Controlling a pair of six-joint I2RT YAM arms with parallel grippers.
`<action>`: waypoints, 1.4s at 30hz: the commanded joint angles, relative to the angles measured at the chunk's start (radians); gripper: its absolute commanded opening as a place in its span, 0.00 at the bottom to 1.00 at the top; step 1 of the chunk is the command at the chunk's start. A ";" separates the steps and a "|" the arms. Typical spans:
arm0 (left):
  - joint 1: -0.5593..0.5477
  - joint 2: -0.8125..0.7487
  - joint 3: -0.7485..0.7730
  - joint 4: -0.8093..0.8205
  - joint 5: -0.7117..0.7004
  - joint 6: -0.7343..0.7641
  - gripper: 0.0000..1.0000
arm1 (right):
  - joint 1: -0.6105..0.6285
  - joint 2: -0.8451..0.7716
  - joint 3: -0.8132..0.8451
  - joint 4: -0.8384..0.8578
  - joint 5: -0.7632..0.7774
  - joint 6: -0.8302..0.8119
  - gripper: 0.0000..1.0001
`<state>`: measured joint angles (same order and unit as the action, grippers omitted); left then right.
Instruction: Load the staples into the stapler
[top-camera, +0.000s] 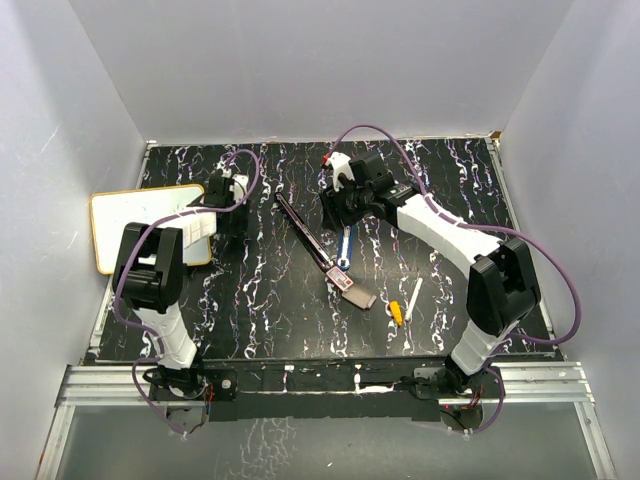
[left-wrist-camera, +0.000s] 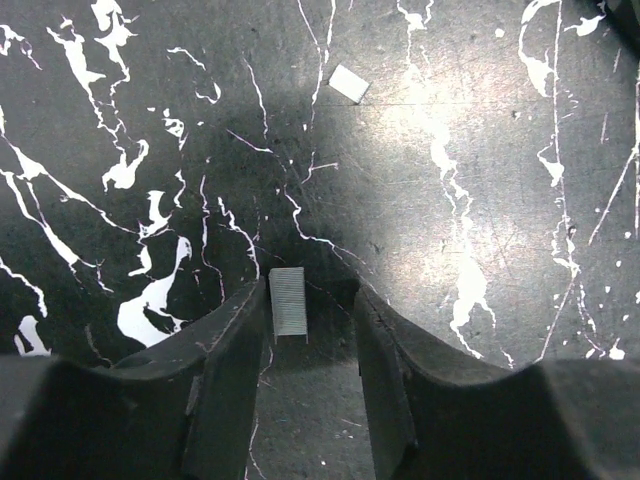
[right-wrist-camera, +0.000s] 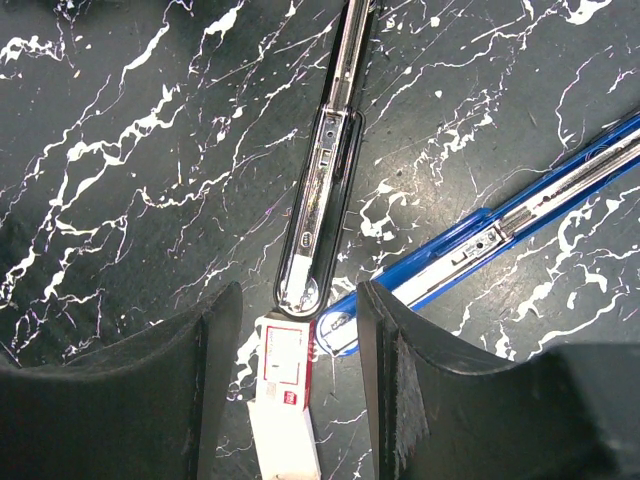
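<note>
The left gripper (left-wrist-camera: 308, 300) stands part open, its fingers on either side of a short grey staple strip (left-wrist-camera: 288, 302) low in the frame on the marbled table (left-wrist-camera: 480, 200); whether they touch it is unclear. The right gripper (right-wrist-camera: 298, 295) is also part open, over the end of the opened black stapler (right-wrist-camera: 322, 190), with a blue stapler (right-wrist-camera: 500, 228) to the right. The red-and-white staple box (right-wrist-camera: 285, 372) lies at bottom centre.

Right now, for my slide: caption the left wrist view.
Open left tool straddles a staple strip on the marbled table.
</note>
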<state>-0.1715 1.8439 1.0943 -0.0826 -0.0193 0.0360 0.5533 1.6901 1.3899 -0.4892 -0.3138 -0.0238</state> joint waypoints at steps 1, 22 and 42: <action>0.015 -0.003 -0.059 -0.114 -0.042 0.043 0.43 | -0.006 -0.057 -0.009 0.051 -0.012 0.005 0.52; 0.031 -0.007 -0.093 -0.156 0.037 0.047 0.27 | -0.007 -0.050 -0.011 0.050 -0.021 0.005 0.52; 0.030 0.025 -0.066 -0.142 0.078 -0.046 0.44 | -0.007 -0.043 -0.010 0.048 -0.030 0.007 0.52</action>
<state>-0.1402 1.8034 1.0481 -0.1051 0.0242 0.0326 0.5495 1.6833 1.3769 -0.4889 -0.3290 -0.0238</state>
